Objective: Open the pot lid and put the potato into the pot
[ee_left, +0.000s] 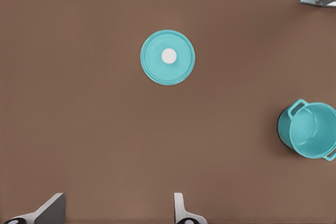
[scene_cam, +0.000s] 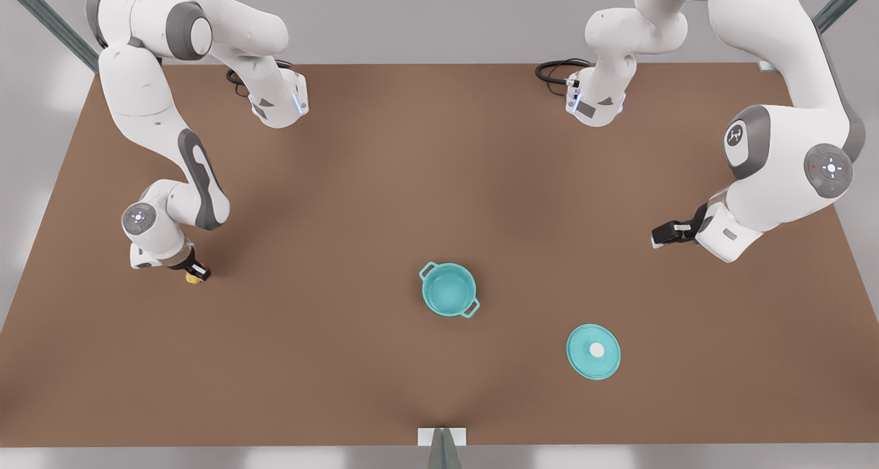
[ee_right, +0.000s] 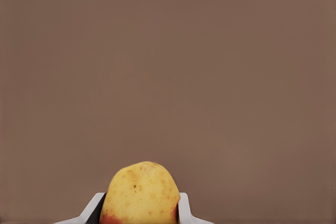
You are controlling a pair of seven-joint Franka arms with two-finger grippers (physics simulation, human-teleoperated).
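Your right gripper is clamped on the potato low near the table's left edge in the front view. Your left gripper waits near the opposite edge, fingers apart and empty. The pot stands uncovered mid-table, lid flat well apart toward the near edge, bare table between potato and pot

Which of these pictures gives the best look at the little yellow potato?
The right wrist view: the potato sits large between the right pincer fingers, its speckled skin plain. The front view shows only a small yellow bit under that pincer at the front view's left. The left wrist view shows none of it.
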